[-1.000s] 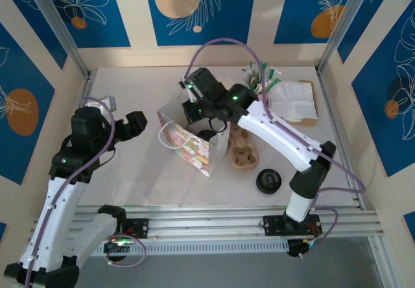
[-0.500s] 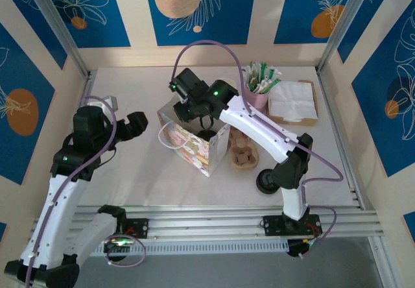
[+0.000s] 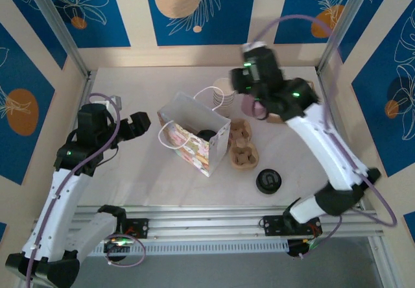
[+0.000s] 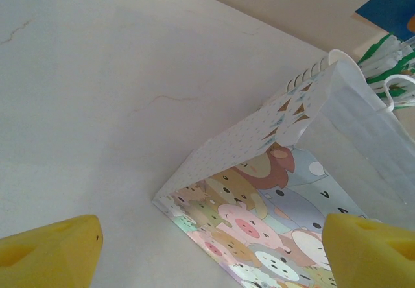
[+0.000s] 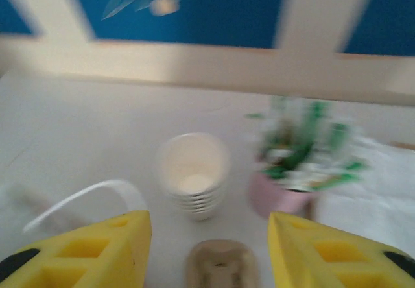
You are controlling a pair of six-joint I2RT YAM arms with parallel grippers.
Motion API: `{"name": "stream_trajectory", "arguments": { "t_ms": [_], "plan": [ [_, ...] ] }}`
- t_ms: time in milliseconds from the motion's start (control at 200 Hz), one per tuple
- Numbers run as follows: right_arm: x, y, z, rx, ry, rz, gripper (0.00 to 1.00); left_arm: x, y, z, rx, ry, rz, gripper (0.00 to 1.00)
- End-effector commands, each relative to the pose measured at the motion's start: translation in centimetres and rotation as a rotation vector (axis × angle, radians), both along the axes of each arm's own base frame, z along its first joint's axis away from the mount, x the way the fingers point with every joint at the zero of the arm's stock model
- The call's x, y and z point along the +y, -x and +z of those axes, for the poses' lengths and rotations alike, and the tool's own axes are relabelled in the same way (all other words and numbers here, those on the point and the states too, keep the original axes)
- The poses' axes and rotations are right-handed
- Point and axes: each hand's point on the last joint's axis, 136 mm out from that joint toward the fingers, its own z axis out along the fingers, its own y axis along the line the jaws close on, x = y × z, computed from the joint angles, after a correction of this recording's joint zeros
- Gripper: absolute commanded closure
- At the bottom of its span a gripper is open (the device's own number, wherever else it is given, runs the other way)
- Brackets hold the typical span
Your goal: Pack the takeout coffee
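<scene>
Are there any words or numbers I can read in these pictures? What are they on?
No words or numbers can be read anywhere.
Bag: only cartoon animals, no letters.
Green packets in the pink cup: too blurred to read.
Walls: leaf and circle drawings, no writing.

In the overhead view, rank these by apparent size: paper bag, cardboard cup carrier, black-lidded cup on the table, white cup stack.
1. paper bag
2. cardboard cup carrier
3. black-lidded cup and white cup stack: they look alike, so not ranked.
</scene>
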Motion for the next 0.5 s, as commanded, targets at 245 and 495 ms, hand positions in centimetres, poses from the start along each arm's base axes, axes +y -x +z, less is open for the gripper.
{"name": "stream_trajectory", "arguments": {
  "t_ms": [245,495],
  "plan": [
    [-12.3,-1.2,-11.0,0.174,-0.353,-0.407,0.44,-0.9,0.2,-0.2,0.001,-0.008,-0.054,0.12],
    [-17.7,-3.6,-20.8,0.355,-0.490,-0.597,0.44,-0.8,0.5,-0.2,0.013,-0.030,-0.060,0.12]
  ]
}}
